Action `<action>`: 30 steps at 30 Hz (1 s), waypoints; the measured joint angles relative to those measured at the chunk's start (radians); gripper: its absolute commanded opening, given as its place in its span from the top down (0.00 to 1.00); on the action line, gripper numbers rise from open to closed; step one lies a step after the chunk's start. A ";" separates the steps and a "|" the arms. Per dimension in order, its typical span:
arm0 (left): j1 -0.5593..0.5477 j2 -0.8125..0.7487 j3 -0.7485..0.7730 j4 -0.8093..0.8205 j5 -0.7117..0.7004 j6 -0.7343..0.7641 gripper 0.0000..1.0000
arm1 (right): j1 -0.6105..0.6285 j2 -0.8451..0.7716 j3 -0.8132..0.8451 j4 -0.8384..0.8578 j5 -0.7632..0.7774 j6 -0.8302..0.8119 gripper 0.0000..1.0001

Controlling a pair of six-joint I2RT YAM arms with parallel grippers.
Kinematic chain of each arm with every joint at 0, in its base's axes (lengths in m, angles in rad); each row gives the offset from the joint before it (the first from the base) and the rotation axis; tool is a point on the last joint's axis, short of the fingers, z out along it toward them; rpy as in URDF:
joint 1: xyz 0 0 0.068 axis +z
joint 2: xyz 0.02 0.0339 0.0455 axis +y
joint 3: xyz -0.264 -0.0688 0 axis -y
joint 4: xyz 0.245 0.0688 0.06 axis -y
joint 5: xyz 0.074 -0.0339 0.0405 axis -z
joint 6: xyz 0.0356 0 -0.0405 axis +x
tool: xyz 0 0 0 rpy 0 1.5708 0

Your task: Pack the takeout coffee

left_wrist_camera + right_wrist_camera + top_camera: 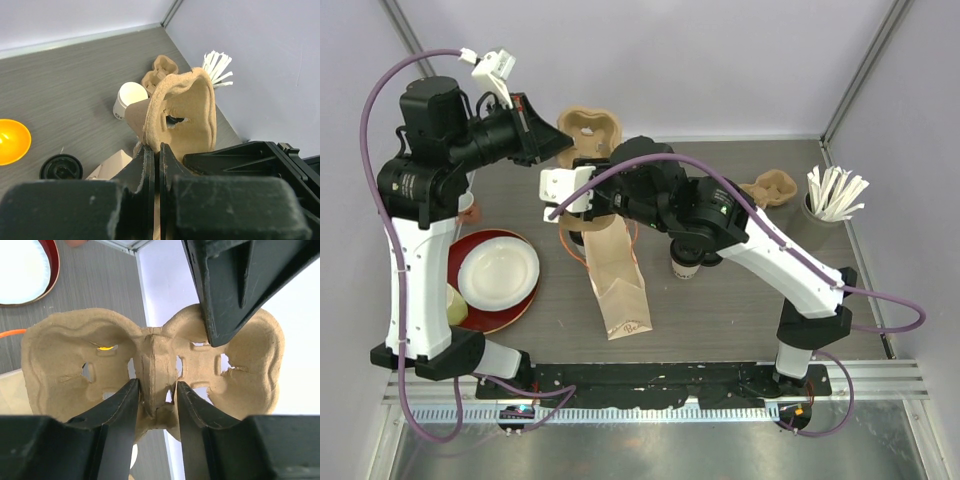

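Pincers meet aloft: left pincer (159, 150) pinches carrier (195, 110) rim (right pincer (157, 390), its centre ridge).

Bright even overhead light, soft faint shadows, no glare, wrist views blurred on the near jaws

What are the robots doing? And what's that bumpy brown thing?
That's a cardboard cup carrier, and both arms are holding it up above the table. The left gripper pinches its edge. The right gripper squeezes the ridge in its middle. A brown paper bag lies on its side on the table below, and a white paper cup stands near it. No cup sits in the carrier yet.
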 measured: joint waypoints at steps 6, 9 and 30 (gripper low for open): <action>-0.015 -0.001 -0.074 0.016 0.008 -0.012 1.00 | 0.002 0.021 -0.014 -0.012 0.033 -0.029 0.54; -0.021 0.002 -0.075 0.017 0.012 -0.014 1.00 | 0.002 0.029 -0.018 -0.011 0.037 -0.039 0.61; 0.013 -0.018 -0.025 -0.039 -0.092 0.128 0.12 | -0.229 -0.097 -0.158 -0.005 -0.251 0.003 0.99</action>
